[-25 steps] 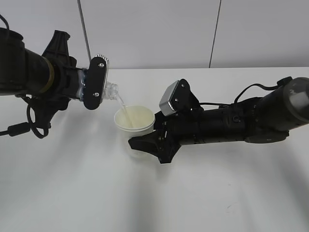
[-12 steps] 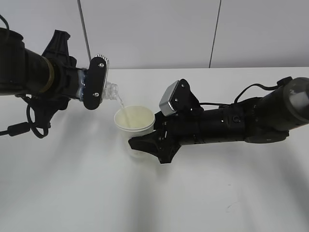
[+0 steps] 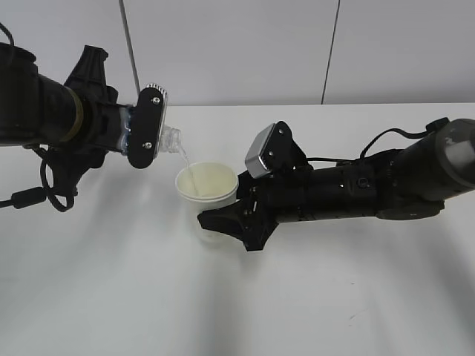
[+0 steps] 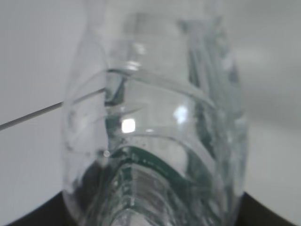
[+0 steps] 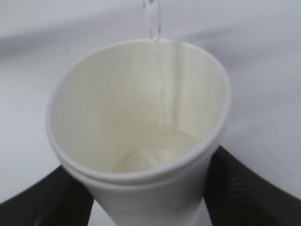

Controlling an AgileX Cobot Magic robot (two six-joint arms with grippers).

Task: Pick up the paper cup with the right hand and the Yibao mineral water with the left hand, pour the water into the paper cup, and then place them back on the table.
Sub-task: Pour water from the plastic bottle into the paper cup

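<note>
My left gripper (image 3: 141, 126) is shut on the Yibao mineral water bottle (image 3: 171, 139), held tipped with its open neck pointing right and down. A thin stream of water falls from the neck into the paper cup (image 3: 206, 185). My right gripper (image 3: 226, 219) is shut on the cup and holds it upright above the table (image 3: 223, 297). In the left wrist view the clear ridged bottle (image 4: 155, 141) fills the frame. In the right wrist view the cup (image 5: 141, 117) sits between my black fingers (image 5: 244, 188), water pooled at its bottom.
The right arm (image 3: 371, 185) lies low across the right half of the table. The left arm (image 3: 44, 111) and its cable (image 3: 30, 196) are at the far left. A wall rises behind the table's back edge.
The stream of water has thinned. Neither arm has visibly moved.
</note>
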